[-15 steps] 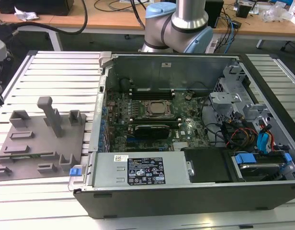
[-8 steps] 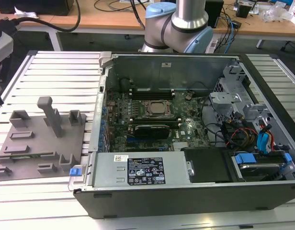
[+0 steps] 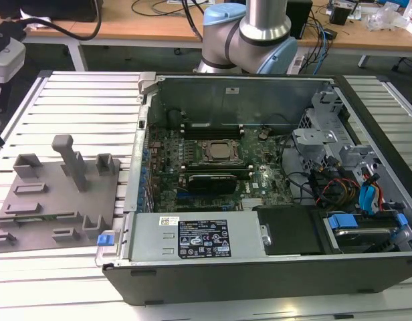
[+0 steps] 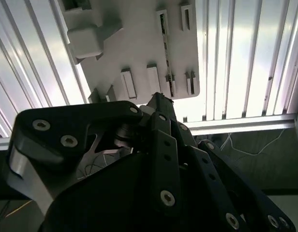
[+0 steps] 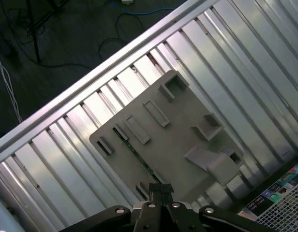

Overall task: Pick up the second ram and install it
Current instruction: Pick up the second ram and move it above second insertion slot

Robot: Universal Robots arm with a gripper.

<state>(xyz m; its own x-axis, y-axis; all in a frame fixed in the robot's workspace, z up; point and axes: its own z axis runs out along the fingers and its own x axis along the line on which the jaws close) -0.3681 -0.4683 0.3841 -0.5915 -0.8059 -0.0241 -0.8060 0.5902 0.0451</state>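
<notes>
The second ram [image 5: 136, 151] is a thin dark green stick standing on edge in a slot of the grey fixture plate [image 5: 178, 135]. In the second wrist view the ram [image 4: 165, 46] runs along the plate [image 4: 139, 43] between small holders. My gripper [image 5: 161, 189] hangs well above the plate, its black fingertips pressed together with nothing between them, roughly over the ram's near end. In the second wrist view the gripper [image 4: 158, 102] points down at the plate's edge. The plate [image 3: 59, 194] lies at the exterior view's left, beside the open computer case [image 3: 259, 167].
A grey upright post [image 3: 71, 160] rises from the plate. In the case, the silver processor [image 3: 219, 151] sits between memory slots [image 3: 213, 126]. Cables and drive bays [image 3: 353, 194] fill the case's right side. The ribbed metal table [image 3: 79, 100] ends close beyond the plate.
</notes>
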